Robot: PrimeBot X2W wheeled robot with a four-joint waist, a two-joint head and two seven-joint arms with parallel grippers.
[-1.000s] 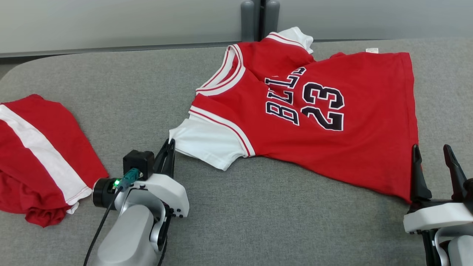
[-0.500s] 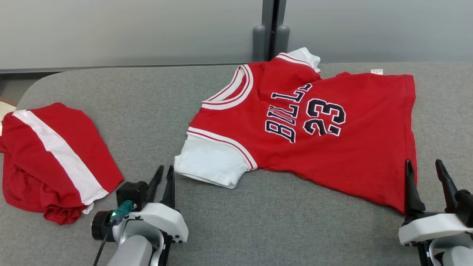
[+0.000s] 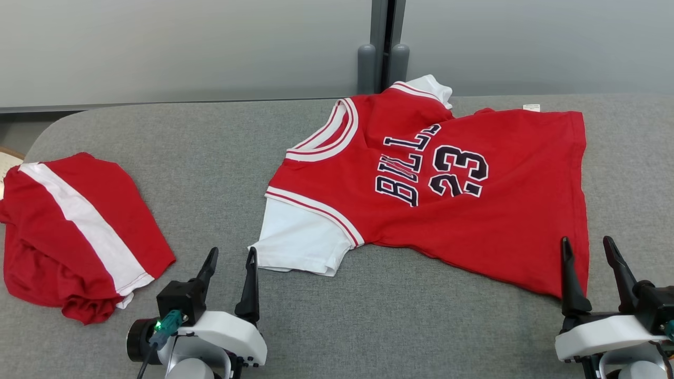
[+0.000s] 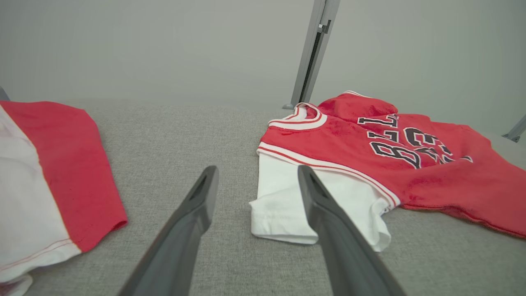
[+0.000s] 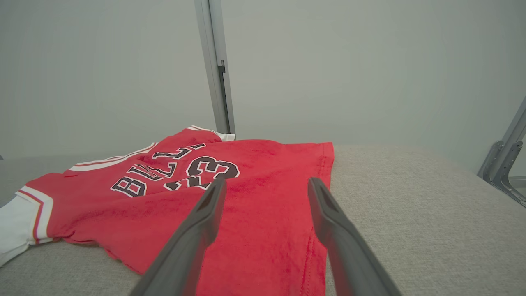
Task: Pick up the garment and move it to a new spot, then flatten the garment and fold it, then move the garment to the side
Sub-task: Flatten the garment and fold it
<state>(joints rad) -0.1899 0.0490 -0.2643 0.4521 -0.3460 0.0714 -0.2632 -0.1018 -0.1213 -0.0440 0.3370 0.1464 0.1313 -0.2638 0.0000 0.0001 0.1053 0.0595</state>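
Observation:
A red jersey (image 3: 489, 221) with white sleeves and the number 23 lies spread, somewhat rumpled, on the grey table (image 3: 210, 158). Its white near sleeve (image 3: 300, 242) points toward my left gripper (image 3: 230, 258), which stands open just short of that sleeve, touching nothing. The sleeve (image 4: 287, 205) lies ahead and to the right of the left fingers in the left wrist view. My right gripper (image 3: 587, 246) is open at the jersey's near right hem corner. In the right wrist view the jersey (image 5: 254, 197) lies under and between the open fingers (image 5: 205, 213).
Red shorts (image 3: 68, 231) with a white stripe lie bunched at the table's left edge, also in the left wrist view as shorts (image 4: 49, 164). A grey wall with a vertical post (image 3: 382, 47) runs behind the table. Bare table lies in front of the jersey.
The head camera tilted, shifting the whole scene down. My left gripper let go of the white sleeve, drew back toward me and opened; the sleeve now lies flat. The right gripper stays open at the hem.

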